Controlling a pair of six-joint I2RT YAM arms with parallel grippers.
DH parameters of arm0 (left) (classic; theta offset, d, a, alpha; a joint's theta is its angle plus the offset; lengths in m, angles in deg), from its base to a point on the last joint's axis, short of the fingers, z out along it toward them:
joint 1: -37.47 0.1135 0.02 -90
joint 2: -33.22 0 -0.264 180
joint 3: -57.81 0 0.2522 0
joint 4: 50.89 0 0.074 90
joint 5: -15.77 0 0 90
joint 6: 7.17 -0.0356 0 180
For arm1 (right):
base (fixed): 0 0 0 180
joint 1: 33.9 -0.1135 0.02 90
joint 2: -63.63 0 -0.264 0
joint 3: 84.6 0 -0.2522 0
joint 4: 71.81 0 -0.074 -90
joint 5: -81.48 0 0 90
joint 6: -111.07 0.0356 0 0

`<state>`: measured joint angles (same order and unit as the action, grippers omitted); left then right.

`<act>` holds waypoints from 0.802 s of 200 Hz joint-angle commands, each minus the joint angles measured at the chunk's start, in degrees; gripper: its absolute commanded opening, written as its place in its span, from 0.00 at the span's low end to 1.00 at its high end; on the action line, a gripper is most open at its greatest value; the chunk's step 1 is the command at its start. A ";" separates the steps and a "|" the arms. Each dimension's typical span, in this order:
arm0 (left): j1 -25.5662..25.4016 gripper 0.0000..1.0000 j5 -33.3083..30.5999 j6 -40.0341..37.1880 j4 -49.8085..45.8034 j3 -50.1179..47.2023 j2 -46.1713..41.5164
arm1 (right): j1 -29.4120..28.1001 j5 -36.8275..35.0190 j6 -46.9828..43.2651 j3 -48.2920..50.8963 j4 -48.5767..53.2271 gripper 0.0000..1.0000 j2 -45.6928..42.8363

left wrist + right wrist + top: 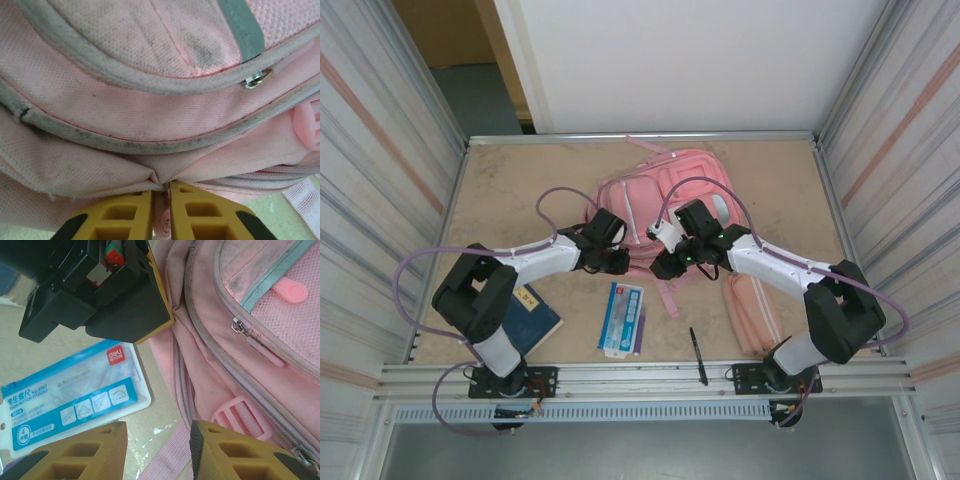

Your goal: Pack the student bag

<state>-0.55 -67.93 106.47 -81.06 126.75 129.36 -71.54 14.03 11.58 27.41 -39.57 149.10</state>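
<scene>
- While my left gripper [161, 212] is pressed together on a fold of pink fabric at the near edge of the student bag [675, 185], my right gripper [157, 452] holds its two yellow fingers [82, 457] well apart, with nothing between them.
- The student bag lies flat on the table [510, 190], in the middle and toward the far side, with its front pockets facing up. Both my arms reach to its near edge.
- In the left wrist view the fabric is gathered into a small pleat just where my fingertips meet. A metal zip pull [257, 78] sits at the grey piping higher up, to the right.
- In the right wrist view my open fingers hang above a pink strap [167, 450] and beside a pink plastic buckle [242, 420] of the bag. I cannot tell if they touch the strap.
- A blue and white packet of geometry tools [75, 400] lies on the table close to the near edge of the bag.
- On the near part of the table lie also a dark blue book [535, 318] by my left arm, a black pen [697, 355] near the front rail, and a slim pink pencil case [752, 310] beside my right forearm.
</scene>
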 commanded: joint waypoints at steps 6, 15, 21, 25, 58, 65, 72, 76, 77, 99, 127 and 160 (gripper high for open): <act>-0.34 0.14 0.90 2.10 -0.14 0.08 0.78 | -0.50 -0.96 0.52 -1.84 1.44 0.37 0.67; -0.33 0.15 1.21 2.70 -0.74 0.23 0.56 | -0.47 -1.20 0.75 -2.16 1.68 0.37 0.91; -0.34 0.18 1.45 3.13 -1.03 0.40 0.31 | -0.47 -1.34 0.88 -2.38 1.82 0.38 1.09; -0.35 0.21 1.58 3.52 -1.16 0.44 0.13 | -0.49 -1.55 0.97 -2.62 2.06 0.37 1.23; 0.31 0.32 4.24 5.99 -0.32 0.25 0.68 | -0.58 -2.18 1.66 -2.67 1.64 0.37 1.54; 0.33 0.33 4.44 6.70 -0.13 0.37 1.14 | -0.55 -2.02 1.75 -2.65 1.62 0.37 1.61; 0.36 0.33 4.55 7.53 0.03 0.45 1.84 | -0.55 -2.05 1.84 -2.67 1.56 0.37 1.69; 0.31 0.33 4.71 8.04 0.07 0.46 2.25 | -0.62 -2.04 1.76 -2.78 1.71 0.37 1.71; 0.31 0.33 4.74 8.20 0.15 0.46 2.36 | -0.60 -2.10 1.81 -2.79 1.68 0.37 1.67; 0.31 0.29 6.45 11.07 1.03 0.54 4.03 | -0.69 -2.40 1.72 -2.29 1.48 0.37 1.41; 0.32 0.23 7.52 13.81 0.84 0.10 3.96 | -0.81 -2.88 1.85 -1.83 1.89 0.37 0.93; 0.40 0.23 8.47 13.19 -2.24 1.94 5.64 | -0.76 -3.65 2.28 -1.13 1.13 0.37 0.74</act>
<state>-0.07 -61.70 118.10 -78.89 127.23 132.07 -71.81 11.45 12.08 26.25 -38.69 150.00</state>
